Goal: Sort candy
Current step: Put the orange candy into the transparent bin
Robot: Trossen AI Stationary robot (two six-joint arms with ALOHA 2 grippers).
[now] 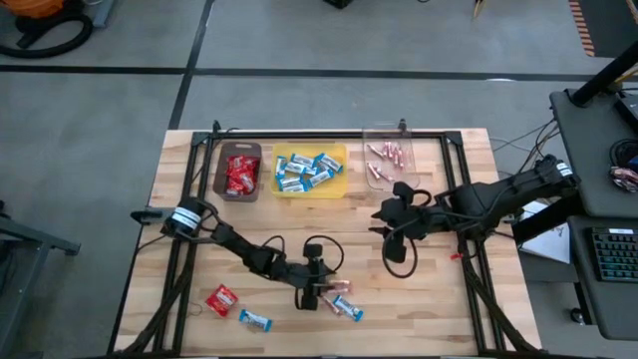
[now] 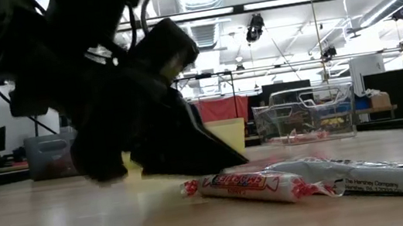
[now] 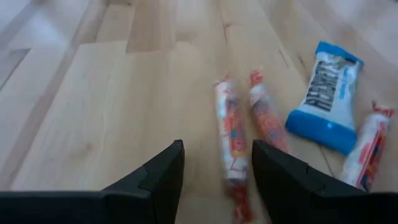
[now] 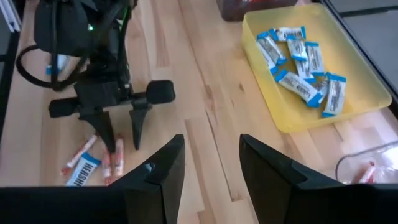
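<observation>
Down near the front edge of the wooden table (image 1: 419,319), the left gripper (image 3: 217,180) is hanging low over a small cluster of loose candy, its two dark fingers standing apart and holding nothing. Two slim pink sticks (image 3: 233,124) are lying side by side just beyond those fingers, one of them running into the gap between the tips, and a blue-and-white bar (image 3: 326,93) is lying just beside them with a third stick (image 3: 367,149) at its far side. Farther toward the table's left front, a red packet (image 1: 221,299) and another blue-and-white bar (image 1: 254,320) are sitting apart from the cluster. Along the back of the table, the brown bin (image 1: 240,172) is holding red packets, the yellow bin (image 1: 310,170) is holding blue-and-white bars, and the clear bin (image 1: 391,160) is holding pink sticks. The right gripper (image 4: 211,165) is hovering in front of the clear bin, well apart from the loose candy, its fingers spread and carrying nothing.
</observation>
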